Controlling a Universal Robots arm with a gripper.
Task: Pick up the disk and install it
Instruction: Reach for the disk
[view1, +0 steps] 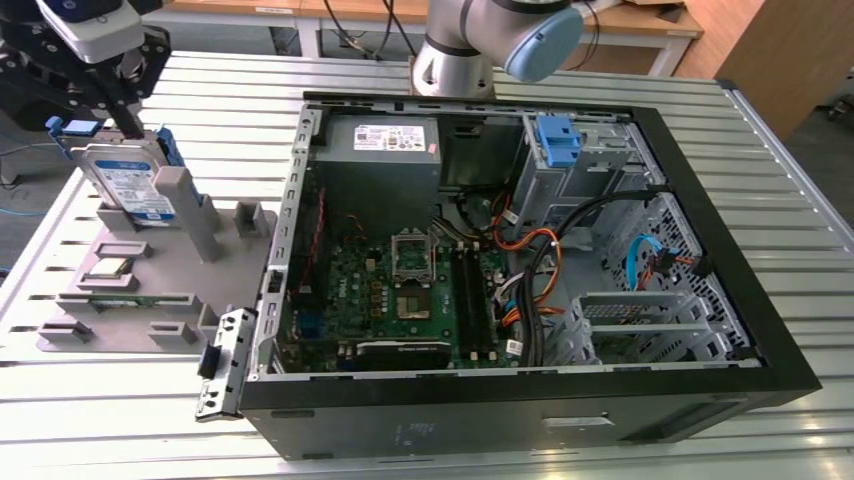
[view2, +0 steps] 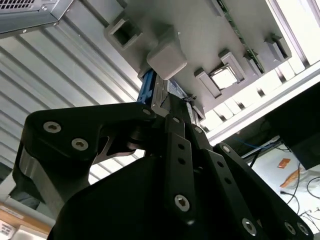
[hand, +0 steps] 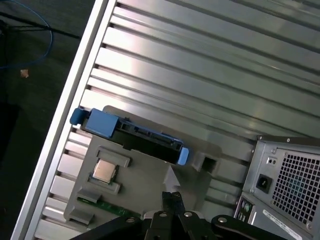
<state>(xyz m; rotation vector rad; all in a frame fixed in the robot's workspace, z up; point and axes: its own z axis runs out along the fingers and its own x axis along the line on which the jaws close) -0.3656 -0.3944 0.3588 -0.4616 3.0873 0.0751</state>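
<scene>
The disk (view1: 130, 187) is a silver drive with a blue-and-white label and a blue bracket. It stands on edge, leaning a little, in a slot of the grey fixture plate (view1: 160, 300) at the exterior view's left, beside a tall grey post (view1: 178, 200). My gripper (view1: 130, 128) hangs right above the disk's top edge. The first wrist view looks down on the disk (hand: 132, 137) with the gripper (hand: 172, 196) close beside it. In the second wrist view the gripper (view2: 170, 107) reaches the disk's blue edge (view2: 145, 91). Whether it touches the disk is unclear.
An open computer case (view1: 747, 330) lies at the exterior view's middle and right, holding a grey power supply (view1: 380, 140), a motherboard (view1: 414, 290), cables and a bare blue bracket (view1: 554, 140). The fixture plate also carries a processor chip (view1: 112, 267). Everything rests on a slatted metal table (view1: 120, 420).
</scene>
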